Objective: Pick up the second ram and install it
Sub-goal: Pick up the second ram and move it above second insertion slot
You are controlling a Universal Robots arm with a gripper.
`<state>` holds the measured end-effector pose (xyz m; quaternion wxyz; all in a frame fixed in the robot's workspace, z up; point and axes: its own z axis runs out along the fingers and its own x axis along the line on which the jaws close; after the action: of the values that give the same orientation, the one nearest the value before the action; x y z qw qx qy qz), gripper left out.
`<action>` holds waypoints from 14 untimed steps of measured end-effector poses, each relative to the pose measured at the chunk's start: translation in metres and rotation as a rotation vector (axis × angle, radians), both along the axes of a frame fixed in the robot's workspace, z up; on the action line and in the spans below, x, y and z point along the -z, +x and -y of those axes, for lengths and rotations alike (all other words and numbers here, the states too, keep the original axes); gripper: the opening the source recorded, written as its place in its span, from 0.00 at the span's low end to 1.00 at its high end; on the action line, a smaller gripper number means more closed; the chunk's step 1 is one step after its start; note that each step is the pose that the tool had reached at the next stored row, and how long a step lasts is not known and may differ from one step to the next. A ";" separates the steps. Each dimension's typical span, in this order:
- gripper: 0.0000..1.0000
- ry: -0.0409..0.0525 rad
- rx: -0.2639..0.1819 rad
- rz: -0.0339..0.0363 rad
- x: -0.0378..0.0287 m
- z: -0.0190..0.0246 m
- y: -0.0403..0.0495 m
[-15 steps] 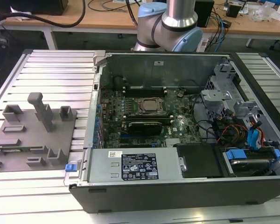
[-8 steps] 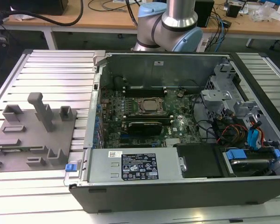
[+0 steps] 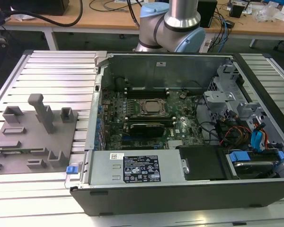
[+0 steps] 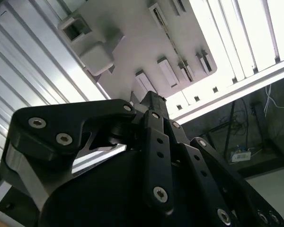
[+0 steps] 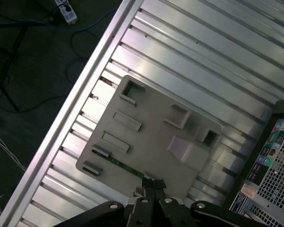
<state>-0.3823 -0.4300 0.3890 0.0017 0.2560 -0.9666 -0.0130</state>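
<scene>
Hovering over the fixture plate, gripper closed and empty

A white-and-black printed sticker [image 3: 141, 169] sits on a metal cover inside the open computer case [image 3: 180, 201]. The arm [image 3: 180, 19] stands behind the case's far wall. In both wrist views the gripper [image 5: 154, 182] [image 4: 154, 100] points down at the grey fixture plate [image 5: 151, 127] on the slatted table [image 3: 57, 71], its fingers pressed together with nothing between them. The second ram [image 5: 125, 165], a thin green strip, lies along one edge of the plate, close to the gripper's tip.
</scene>
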 end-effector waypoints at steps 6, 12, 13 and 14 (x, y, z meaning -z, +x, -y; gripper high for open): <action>0.11 -0.0004 -0.037 0.0000 0.0000 -0.0001 0.0000; 0.11 -0.0004 -0.124 0.0001 0.0000 -0.0001 0.0000; 0.11 -0.0004 -0.143 0.0001 0.0000 -0.0001 0.0000; 0.11 -0.0004 -0.168 0.0001 0.0001 -0.0001 0.0000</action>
<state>-0.3824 -0.4299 0.3890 0.0028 0.3361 -0.9418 -0.0126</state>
